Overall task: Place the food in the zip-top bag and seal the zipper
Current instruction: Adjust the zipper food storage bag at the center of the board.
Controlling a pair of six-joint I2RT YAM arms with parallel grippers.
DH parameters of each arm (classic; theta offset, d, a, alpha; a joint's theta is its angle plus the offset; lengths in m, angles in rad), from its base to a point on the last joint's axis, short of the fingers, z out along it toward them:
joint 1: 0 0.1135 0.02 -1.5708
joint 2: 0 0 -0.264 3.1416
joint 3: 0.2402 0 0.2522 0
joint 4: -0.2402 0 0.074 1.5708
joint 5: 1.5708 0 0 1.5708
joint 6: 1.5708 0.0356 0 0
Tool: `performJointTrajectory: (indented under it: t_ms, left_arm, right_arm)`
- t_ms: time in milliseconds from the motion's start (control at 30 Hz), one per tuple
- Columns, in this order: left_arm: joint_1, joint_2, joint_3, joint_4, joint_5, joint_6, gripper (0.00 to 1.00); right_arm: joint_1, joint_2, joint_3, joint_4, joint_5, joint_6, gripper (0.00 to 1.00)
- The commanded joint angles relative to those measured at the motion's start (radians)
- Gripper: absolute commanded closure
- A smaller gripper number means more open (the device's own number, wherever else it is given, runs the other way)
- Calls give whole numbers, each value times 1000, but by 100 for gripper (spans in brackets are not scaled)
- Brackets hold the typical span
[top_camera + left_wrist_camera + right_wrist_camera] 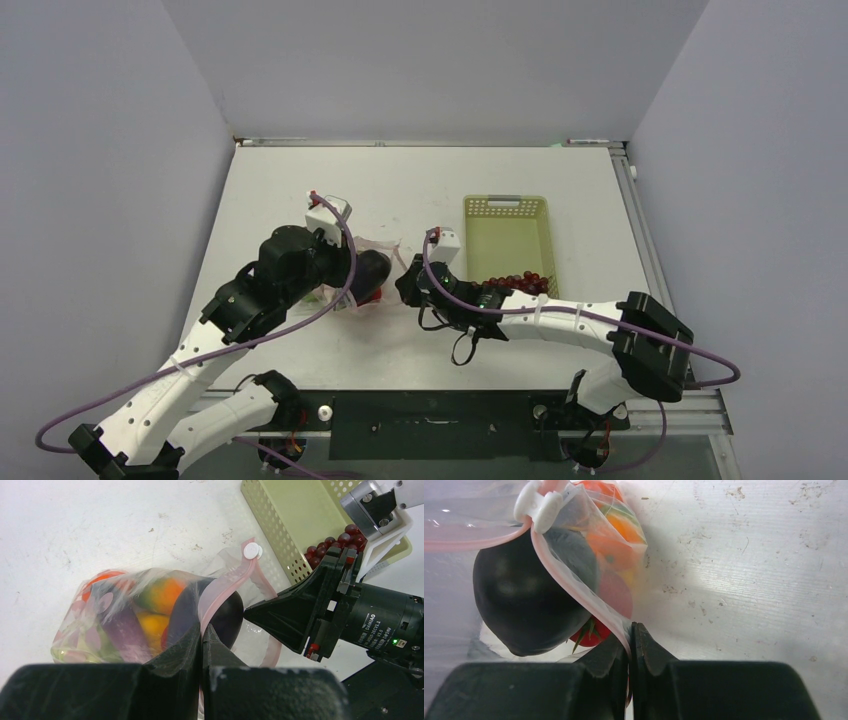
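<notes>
Centre stage is the zip-top bag (pixel 95 630), clear and crinkly, lying on the white counter (pixel 749 580) and bulging with food. The left wrist view has it at lower left of the frame. A glossy orange (pixel 167 592) glows through the film, with yellow and red shapes packed around it.

The zipper (pixel 220 587), a thin pink-red strip, loops around the mouth, and a small white slider tab (pixel 251 551) sits at its upper end. Wedged in that mouth is the eggplant (pixel 227 617), smooth, dark and rounded, partly outside the bag.

The left gripper (pixel 202 640) is clenched on the zipper at bottom centre, its black fingers pressed together with the pink strip between them. From the right of the frame the right gripper (pixel 247 614) comes in, its wedge-shaped tip just beside the eggplant.

The right wrist view shows what that angle hides: those fingers are pinched shut on the zipper edge at bottom centre. The shiny eggplant fills the left of the frame. A red tomato (pixel 591 632) with a green leafy top peeks out beneath it, touching it. To the right, the counter is scuffed and finely scratched.

From the top view, both arms meet mid-counter and the left arm's black wrist covers most of the bag. A pink-edged crinkle shows, with the dark eggplant and a bit of red. Right of them stands the pale yellow-green mesh basket (pixel 505 235), rectangular with perforated walls. Dark red grapes (pixel 520 283), a cluster of small round beads, sit at its lower end, partly behind the right arm.
</notes>
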Motion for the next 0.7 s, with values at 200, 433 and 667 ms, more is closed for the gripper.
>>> performJointTrajectory:
  t_ms: [200, 433, 667]
  left_arm:
    - [-3, -29, 24, 31, -41, 8, 100]
    - [-3, -50, 85, -17, -37, -7, 100]
    - [-3, -41, 140, -68, 37, -29, 100]
  right_arm:
    - [-6, -132, 73, -41, 49, -110, 95]
    - [-5, -187, 179, -146, 42, -206, 95]
    - [-5, -196, 254, -222, 9, -271, 95]
